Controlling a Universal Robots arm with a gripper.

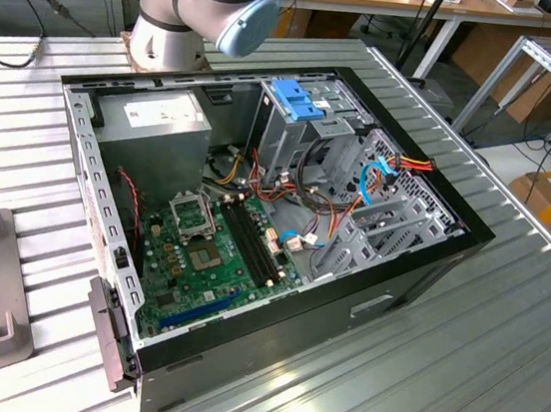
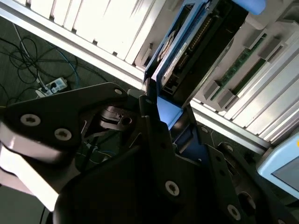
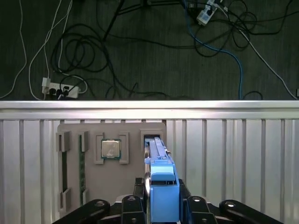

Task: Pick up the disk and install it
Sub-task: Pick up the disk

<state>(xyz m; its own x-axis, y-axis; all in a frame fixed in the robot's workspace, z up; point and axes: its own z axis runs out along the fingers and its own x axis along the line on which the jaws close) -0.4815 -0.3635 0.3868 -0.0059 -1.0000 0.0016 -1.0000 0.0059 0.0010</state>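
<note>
- Presently the black two-fingered tool (image 3: 161, 199) is drawn in narrow and clamped on the disk (image 3: 161, 179), a flat dark grey metal hard drive framed by a bright blue plastic carrier.
- In the second wrist view, the tool's fingers (image 2: 150, 116) pinch the near end of the carrier from both sides, with the drive's dark body (image 2: 201, 51) reaching out beyond them.
- The disk hangs upright. Its long axis runs straight down from the tool toward the desk, past whose edge lies a dark floor (image 3: 154, 60) strewn with cables.
- The far end of the disk lies over a narrow upright slot (image 3: 150, 138) in a flat grey plastic tray (image 3: 93, 186). This tray rests on the silver ribbed desk (image 3: 233, 158), close to that edge.
- Whether the disk's lower edge sits in the slot or hangs just clear of it cannot be told.
- Just beside the slot, a square silver processor chip (image 3: 111, 149) lies in its own pocket of the tray, and a thin green memory stick (image 3: 82, 161) sits in a groove farther along.
- In the exterior view, an open black computer case (image 1: 268, 346) lies in the middle of the desk. A fixed blue plastic bracket (image 1: 294, 98) sits atop its bare metal cage (image 1: 303, 144).
- By my judgement the grasp is made and the installing is not yet done.
</note>
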